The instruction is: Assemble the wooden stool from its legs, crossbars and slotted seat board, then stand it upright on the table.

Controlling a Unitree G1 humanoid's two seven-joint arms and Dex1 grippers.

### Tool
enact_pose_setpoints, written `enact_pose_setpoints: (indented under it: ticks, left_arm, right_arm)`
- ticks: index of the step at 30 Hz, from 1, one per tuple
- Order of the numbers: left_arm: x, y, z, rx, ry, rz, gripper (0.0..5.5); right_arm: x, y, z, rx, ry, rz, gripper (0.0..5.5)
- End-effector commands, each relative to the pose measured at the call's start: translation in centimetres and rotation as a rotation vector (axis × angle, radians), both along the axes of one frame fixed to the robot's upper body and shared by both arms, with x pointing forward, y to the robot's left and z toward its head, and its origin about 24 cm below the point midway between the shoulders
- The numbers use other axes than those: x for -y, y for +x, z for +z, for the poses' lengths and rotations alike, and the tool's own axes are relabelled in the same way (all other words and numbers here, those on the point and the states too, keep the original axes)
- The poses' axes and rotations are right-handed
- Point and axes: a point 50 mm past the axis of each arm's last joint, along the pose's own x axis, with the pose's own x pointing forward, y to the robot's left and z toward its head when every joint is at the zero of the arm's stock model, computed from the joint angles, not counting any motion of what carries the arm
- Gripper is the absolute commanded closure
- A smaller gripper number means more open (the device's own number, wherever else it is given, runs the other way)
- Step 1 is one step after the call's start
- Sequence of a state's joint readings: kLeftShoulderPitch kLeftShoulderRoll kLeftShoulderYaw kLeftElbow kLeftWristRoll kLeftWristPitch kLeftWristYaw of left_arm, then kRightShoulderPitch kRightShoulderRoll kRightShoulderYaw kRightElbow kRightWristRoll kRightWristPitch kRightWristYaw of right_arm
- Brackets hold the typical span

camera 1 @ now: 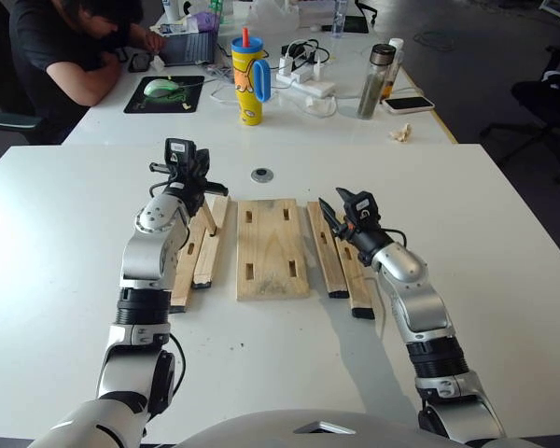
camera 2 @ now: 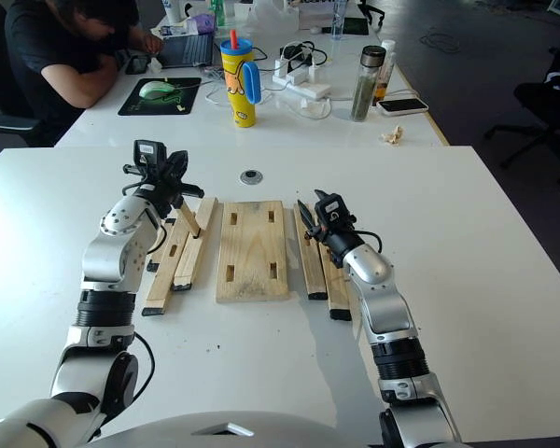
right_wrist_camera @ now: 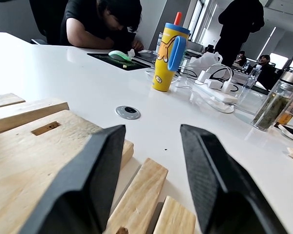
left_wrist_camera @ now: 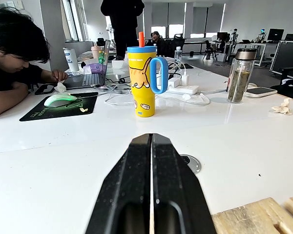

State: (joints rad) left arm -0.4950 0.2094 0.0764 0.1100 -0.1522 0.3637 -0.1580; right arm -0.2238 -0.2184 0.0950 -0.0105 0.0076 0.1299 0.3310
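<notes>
Assembly is barely getting started: the slotted seat board (camera 1: pixel 273 247) is lying flat in the middle of the table (camera 1: pixel 504 243), its slots sitting empty. Loose legs and crossbars are lying in a left bundle (camera 1: pixel 196 257) and a right bundle (camera 1: pixel 341 271) beside it, only one crossbar joined, standing upright in a left leg's slot. The left claw (left_wrist_camera: pixel 151 146) is hanging closed over the left bundle's far end, fingers pressing together with nothing showing between them. The right claw (right_wrist_camera: pixel 152 129) is hovering partly open over the right bundle's far end, gripping nothing. Every remaining joint, and standing the stool upright, is looking left to do. No writing is showing on the wood; print on the yellow cup (camera 1: pixel 248 79) behind is proving too small to make out.
</notes>
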Motion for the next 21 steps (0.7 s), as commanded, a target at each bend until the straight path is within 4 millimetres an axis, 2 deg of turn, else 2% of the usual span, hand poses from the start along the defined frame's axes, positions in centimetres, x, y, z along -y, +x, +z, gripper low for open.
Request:
enact_pose_setpoints:
  ticks: [1, 4, 6, 10, 16, 19, 21]
  left_arm:
    - [-0.5, -0.4, 1.4, 0.099, 0.051, 0.063, 5.46]
    - [-0.6, -0.7, 3.7, 0.218, 0.084, 0.1, 5.46]
    - [-0.7, -1.2, 4.8, 0.27, 0.089, 0.116, 5.21]
    - [-1.3, -2.5, 5.4, 0.302, 0.094, 0.154, 4.59]
    - [-0.6, -6.7, 1.8, 0.181, 0.113, 0.089, 3.67]
    - [0.3, -7.6, 0.1, 0.093, 0.064, 0.051, 3.14]
    - [0.7, -7.4, -0.4, 0.065, 0.046, 0.041, 3.12]
  right_arm:
    - [0.0, 0.1, 0.2, 0.013, 0.006, -0.004, 3.43]
    - [0.0, 0.1, 0.1, 0.011, 0.005, -0.008, 3.43]
    - [0.0, 0.1, 0.1, 0.011, 0.004, -0.008, 3.43]
    - [0.1, 0.2, 0.4, 0.019, 0.006, -0.008, 3.43]
    - [0.5, 0.0, 0.2, 0.017, 0.003, -0.026, 3.43]
    - [0.3, -0.1, 0.1, 0.014, 0.006, -0.023, 3.43]
    - [0.2, 0.0, 0.1, 0.014, 0.009, -0.021, 3.43]
